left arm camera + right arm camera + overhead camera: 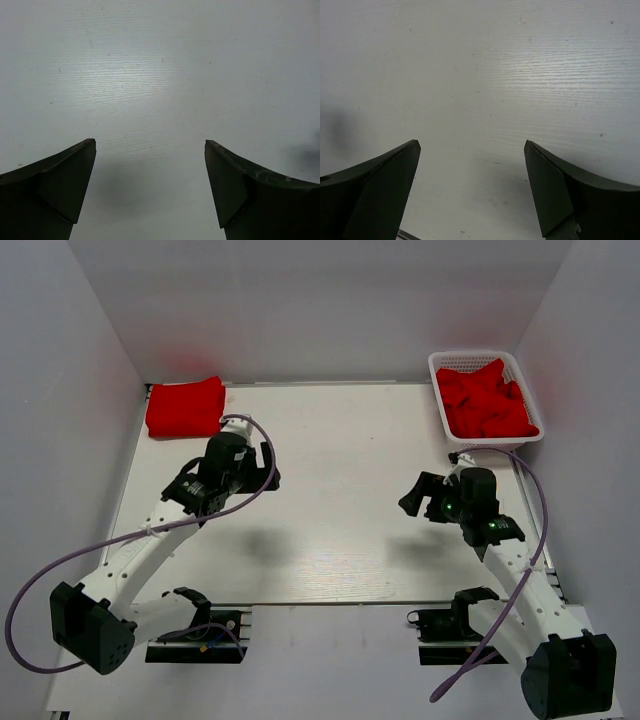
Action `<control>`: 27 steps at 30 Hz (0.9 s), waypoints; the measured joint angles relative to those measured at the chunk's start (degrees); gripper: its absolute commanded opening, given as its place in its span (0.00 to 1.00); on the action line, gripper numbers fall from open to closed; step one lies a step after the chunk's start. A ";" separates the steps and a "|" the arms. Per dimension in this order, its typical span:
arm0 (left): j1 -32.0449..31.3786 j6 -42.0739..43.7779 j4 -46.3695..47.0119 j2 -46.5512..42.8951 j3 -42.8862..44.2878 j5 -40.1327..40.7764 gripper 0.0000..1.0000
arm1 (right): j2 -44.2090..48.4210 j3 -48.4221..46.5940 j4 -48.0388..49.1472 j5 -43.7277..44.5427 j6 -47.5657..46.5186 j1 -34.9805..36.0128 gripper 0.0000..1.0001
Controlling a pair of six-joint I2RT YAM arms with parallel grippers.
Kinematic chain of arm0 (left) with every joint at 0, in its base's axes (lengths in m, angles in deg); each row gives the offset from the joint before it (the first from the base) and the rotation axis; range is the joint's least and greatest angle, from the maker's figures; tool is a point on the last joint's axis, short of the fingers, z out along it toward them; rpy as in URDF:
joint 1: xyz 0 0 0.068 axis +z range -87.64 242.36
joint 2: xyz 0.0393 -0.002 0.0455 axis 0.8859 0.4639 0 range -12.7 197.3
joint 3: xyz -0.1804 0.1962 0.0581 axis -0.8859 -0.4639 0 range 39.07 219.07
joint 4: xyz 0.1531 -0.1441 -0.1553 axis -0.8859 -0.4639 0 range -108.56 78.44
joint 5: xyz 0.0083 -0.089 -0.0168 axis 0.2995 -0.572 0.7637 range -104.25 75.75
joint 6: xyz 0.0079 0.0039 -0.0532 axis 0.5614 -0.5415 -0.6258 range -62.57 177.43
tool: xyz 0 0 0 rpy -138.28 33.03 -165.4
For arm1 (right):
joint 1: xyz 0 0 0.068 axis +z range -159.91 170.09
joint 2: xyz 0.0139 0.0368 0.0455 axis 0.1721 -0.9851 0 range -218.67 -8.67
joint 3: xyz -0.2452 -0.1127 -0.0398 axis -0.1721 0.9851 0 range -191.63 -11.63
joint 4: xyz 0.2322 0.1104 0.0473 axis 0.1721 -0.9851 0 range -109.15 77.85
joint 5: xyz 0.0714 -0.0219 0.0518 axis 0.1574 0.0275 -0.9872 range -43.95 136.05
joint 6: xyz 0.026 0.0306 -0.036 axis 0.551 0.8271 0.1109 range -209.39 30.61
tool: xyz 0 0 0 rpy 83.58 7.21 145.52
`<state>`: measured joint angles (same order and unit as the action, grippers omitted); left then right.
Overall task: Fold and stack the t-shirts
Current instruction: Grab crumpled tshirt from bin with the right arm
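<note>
A folded red t-shirt [185,407] lies at the table's far left corner. More crumpled red t-shirts [485,400] fill the white basket [478,359] at the far right. My left gripper [265,468] hovers over the table just in front of the folded shirt, open and empty. My right gripper [420,497] hangs over the right half of the table, in front of the basket, open and empty too. Both wrist views show only bare white tabletop between wide-apart dark fingers [60,180] [560,185]; no shirt appears in them.
White walls close in the table [330,500] on the left, back and right. Purple cables loop from both arms. The arm bases and their mounts sit at the near edge.
</note>
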<state>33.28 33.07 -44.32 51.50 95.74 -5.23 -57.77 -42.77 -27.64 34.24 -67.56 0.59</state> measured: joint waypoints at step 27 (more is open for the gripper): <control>-0.02 7.32 6.10 12.74 -0.44 -7.48 1.00 | -63.67 -76.32 -7.76 24.11 -8.72 -11.91 0.90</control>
<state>33.26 40.39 -38.22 64.24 95.30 -12.71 -121.44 -119.09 -35.40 58.35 -76.29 -11.32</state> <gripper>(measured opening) 0.992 0.904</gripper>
